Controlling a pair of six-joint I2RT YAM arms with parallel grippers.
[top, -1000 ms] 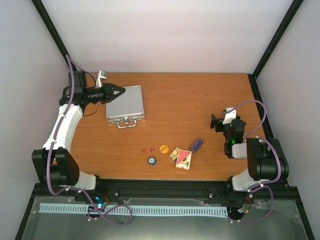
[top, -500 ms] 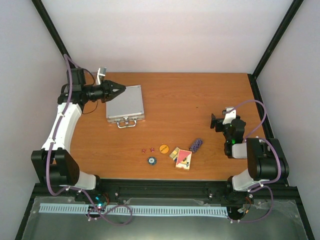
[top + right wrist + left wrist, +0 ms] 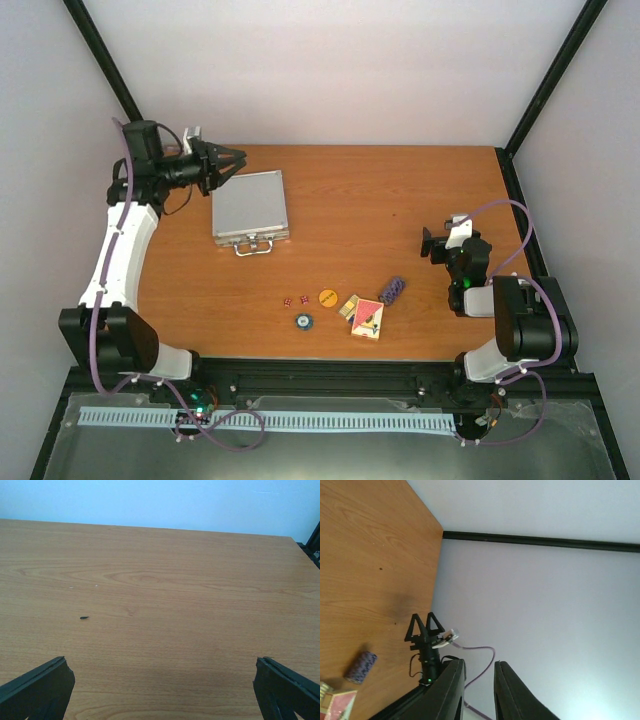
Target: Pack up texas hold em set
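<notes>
1. While the left gripper (image 3: pixel 228 160) hangs over the far-left corner of the table (image 3: pixel 400 190), its jaws are pressed together with only a thin slit between them, and nothing is pinched.
2. On its wrist camera the picture is rolled sideways: I look past the two dark fingers (image 3: pixel 451 690) across the wood to the right gripper (image 3: pixel 425 627) on the far side.
3. My silver case (image 3: pixel 250 205) lies flat and closed on the left half of the table, its handle (image 3: pixel 254 246) turned toward the arm bases. The left gripper's tips appear just beyond the middle of the case's far edge. From above I think they are clear of it, but I can't be sure.
4. On the right side of the table the right gripper is spread wide and empty. Its own camera shows only bare wood between the fingers (image 3: pixel 37 687).
5. Everything else lies loose near the front edge, well apart from the case:
   - two red dice (image 3: pixel 287 301) (image 3: pixel 302 299) side by side
   - orange disc (image 3: pixel 328 297) just right of them
   - dark blue chip (image 3: pixel 303 321) nearer the bases
   - tan deck (image 3: pixel 349 306) touching the red-backed deck (image 3: pixel 368 318)
   - purple chip stack (image 3: pixel 392 290) on its side, just beyond the decks — also visible low in the left wrist view.
</notes>
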